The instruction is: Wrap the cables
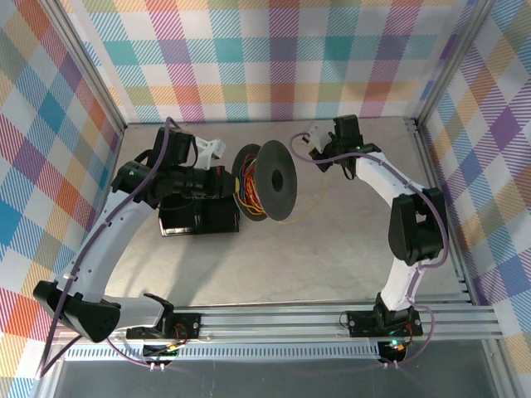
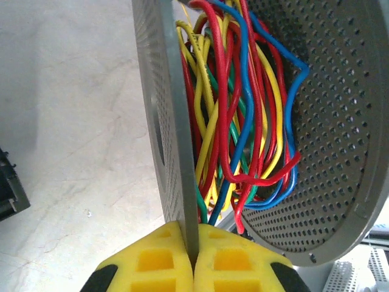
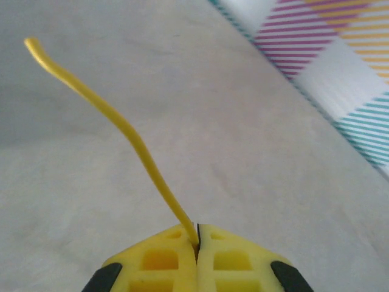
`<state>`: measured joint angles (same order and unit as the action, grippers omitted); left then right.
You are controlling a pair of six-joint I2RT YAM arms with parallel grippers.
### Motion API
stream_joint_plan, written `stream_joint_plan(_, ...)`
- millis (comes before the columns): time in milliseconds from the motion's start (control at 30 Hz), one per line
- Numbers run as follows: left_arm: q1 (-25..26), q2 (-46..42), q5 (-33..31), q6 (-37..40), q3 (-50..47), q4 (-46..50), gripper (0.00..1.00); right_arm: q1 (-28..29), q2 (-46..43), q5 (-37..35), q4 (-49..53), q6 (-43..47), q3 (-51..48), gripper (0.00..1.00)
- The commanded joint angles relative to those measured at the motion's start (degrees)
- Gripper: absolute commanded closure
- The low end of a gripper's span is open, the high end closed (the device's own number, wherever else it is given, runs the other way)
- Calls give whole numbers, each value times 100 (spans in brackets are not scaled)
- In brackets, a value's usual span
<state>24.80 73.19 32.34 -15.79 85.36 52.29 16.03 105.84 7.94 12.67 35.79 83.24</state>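
Yellow jaws close tight on both arms.
Left gripper (image 2: 193, 258) clamps the near flange of the grey spool (image 2: 340, 152), mid-frame in the top view; red, yellow, blue and green cables (image 2: 234, 140) hang tangled between its flanges. Right gripper (image 3: 197, 249) pinches a yellow cable (image 3: 124, 129) that curves to the upper left.

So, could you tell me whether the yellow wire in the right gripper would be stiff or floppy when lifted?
Probably springy rather than limp: the yellow wire holds a smooth curve out from the right gripper. Likely light, being so thin.
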Motion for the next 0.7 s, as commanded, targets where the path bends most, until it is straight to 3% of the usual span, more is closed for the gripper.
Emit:
stream_joint_plan(0, 168, -330, 662, 26, -14, -651, 100, -38, 225, -469, -724, -779, 499, 100)
stream_joint_plan(333, 1149, -363, 229, 202, -498, -581, 100, -285, 1245, 179, -69, -2622, 2341, 100)
stream_joint_plan(467, 1569, -141, -400, 218, -678, -529, 100, -285, 1357, 610, 156, -3535, 3049, 100)
stream_joint_plan(667, 1704, 477, -1562, 121, -818, -515, 100, -230, 1149, 1981, 64, -5183, 3663, 100)
